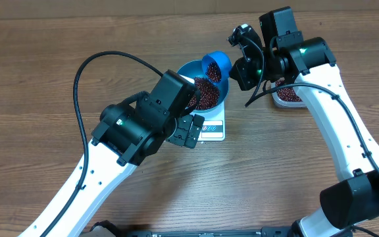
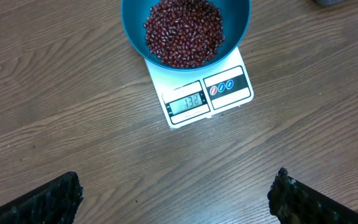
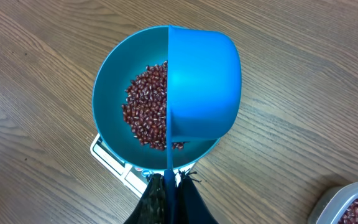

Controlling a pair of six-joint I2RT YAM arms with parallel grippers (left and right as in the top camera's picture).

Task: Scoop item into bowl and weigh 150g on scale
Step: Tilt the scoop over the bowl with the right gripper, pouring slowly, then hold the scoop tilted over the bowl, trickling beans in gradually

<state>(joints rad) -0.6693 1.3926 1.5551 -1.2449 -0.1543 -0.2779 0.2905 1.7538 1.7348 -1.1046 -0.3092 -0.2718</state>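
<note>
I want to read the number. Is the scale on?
On. The display on the scale shows dark digits, just below the teal bowl of beans.

White arms (image 1: 329, 108), black joints (image 1: 143, 118), black cables (image 1: 75, 85)

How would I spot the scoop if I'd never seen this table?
Start at the white scale in the middle, with the deep teal bowl of beans on it. The scoop is tipped on its side over that bowl, gripped by the right hand: smaller, brighter blue, with a thin handle.
</note>
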